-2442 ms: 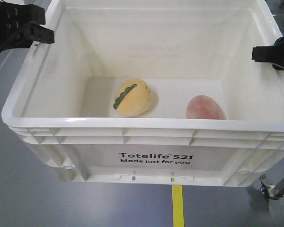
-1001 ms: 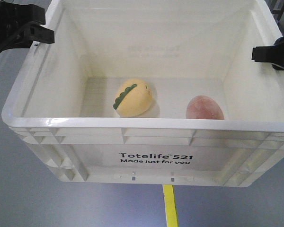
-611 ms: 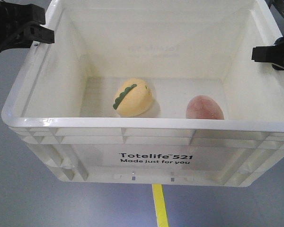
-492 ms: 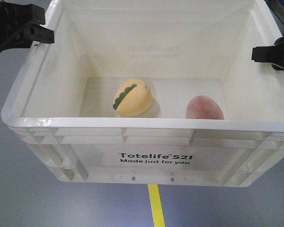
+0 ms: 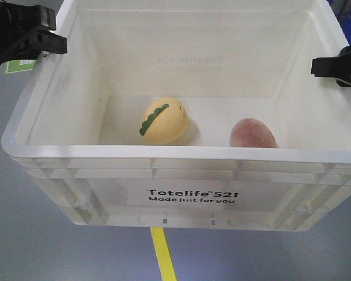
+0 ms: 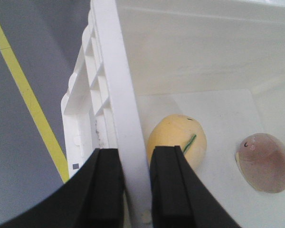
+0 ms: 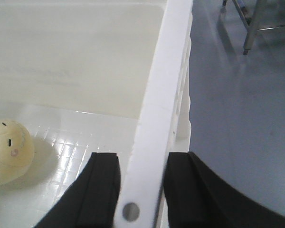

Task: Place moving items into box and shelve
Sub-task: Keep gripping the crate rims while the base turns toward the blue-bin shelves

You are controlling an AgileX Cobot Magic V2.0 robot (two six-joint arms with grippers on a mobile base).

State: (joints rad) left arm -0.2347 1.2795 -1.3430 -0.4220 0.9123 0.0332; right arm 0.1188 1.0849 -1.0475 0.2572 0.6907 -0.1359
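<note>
Your left gripper (image 6: 137, 187) and right gripper (image 7: 141, 185) both pinch rims of the white ribbed plastic crate (image 5: 181, 170); pale-yellow green-striped egg (image 5: 165, 120) centre-frame, reddish-brown egg (image 5: 253, 133) right.

The large white ribbed plastic crate (image 5: 187, 170) carried two egg-shaped objects on its bottom. A pale yellow one with a green scalloped stripe (image 5: 165, 120) sat near the crate's middle, and a dull reddish-brown one (image 5: 253, 133) sat nearer its right wall, apart from the first. Beneath the crate, a smooth grey floor (image 5: 47, 246) bore a yellow line (image 5: 162, 257).
</note>
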